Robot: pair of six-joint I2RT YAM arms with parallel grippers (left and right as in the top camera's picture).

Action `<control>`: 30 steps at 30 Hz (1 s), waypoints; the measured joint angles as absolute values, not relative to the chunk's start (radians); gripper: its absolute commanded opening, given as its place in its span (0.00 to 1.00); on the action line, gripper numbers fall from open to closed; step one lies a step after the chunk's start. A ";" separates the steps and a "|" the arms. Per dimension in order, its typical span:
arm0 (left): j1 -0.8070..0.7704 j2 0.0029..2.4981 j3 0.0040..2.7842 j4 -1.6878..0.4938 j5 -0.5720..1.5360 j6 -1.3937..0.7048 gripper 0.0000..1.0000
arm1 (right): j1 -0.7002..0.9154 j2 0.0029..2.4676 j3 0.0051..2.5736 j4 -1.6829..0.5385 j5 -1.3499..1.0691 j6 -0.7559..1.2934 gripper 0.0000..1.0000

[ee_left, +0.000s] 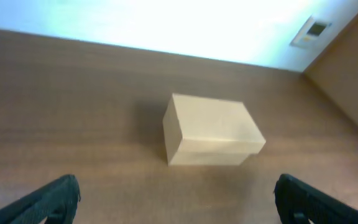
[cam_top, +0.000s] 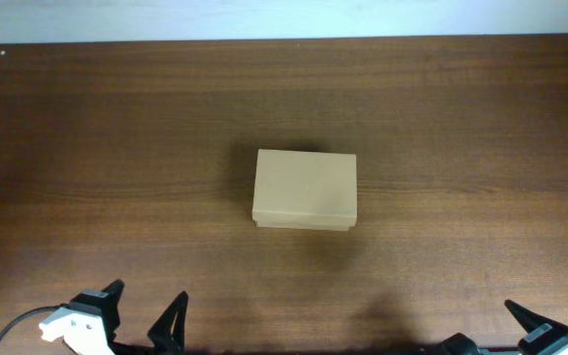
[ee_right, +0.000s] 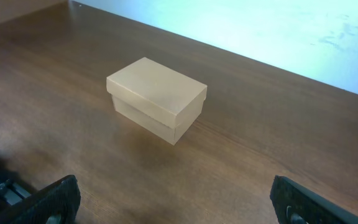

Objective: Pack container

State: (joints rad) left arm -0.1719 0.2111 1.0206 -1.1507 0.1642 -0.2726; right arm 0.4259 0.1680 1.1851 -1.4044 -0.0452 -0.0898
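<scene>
One container is counted: a tan cardboard box, lid shut, set flat on the table. It is placed well ahead of both grippers and is touched by neither. It is ahead and to the right of the left gripper, and ahead and to the left of the right gripper.

Two grippers are counted, both held above the near table edge. The left fingers are spread wide with nothing pinched. The right fingers are spread wide too, also holding nothing.

Bare wood is seen on all four sides of the container. Open room is left between it and each gripper, and beyond it up to the far table edge, where a pale wall is met.

In the left wrist view the container is framed roughly midway between the fingers, one corner turned toward the camera. In the right wrist view it is seen ahead and slightly left, skewed to the finger line.
</scene>
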 measured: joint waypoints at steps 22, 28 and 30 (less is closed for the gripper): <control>-0.172 0.206 0.925 -1.013 -0.070 -0.260 1.00 | 0.426 0.168 1.185 -1.406 -0.045 -0.090 0.99; -0.149 0.206 0.759 -0.863 -0.137 -0.229 1.00 | 0.426 0.168 1.185 -1.407 -0.046 -0.090 0.99; -0.128 0.205 0.706 -0.821 -0.140 -0.215 1.00 | 0.426 0.168 1.184 -1.407 -0.046 -0.090 0.99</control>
